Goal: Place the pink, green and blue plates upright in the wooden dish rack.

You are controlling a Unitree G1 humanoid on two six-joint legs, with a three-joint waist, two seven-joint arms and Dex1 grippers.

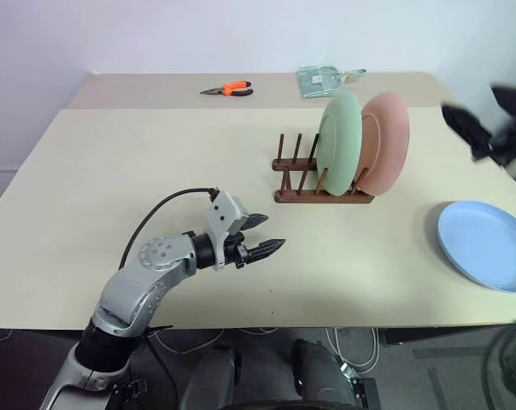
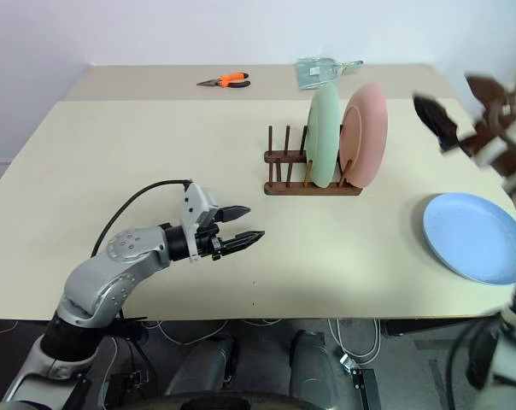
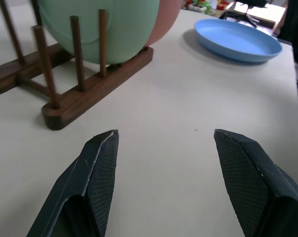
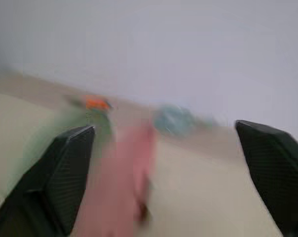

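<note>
Green plate (image 1: 338, 143) and pink plate (image 1: 386, 143) both stand upright in the wooden dish rack (image 1: 319, 184), side by side at its right end, green to the left of pink; the left-hand pegs carry nothing. Blue plate (image 1: 487, 245) lies flat on the desk (image 1: 113, 188), well right of the rack, near the front right corner. Left end effector (image 1: 260, 235) hovers low over the desk in front and to the left of the rack, pointing toward it, fingers (image 3: 97, 170) spread, nothing between them. Right end effector (image 2: 463, 107) is up in the air to the right of the pink plate, above the blue one, blurred; its wrist view shows the fingers (image 4: 60, 173) spread wide and empty. At the desk's far edge: orange-handled pliers (image 1: 228, 88) and a clear teal dustpan.
</note>
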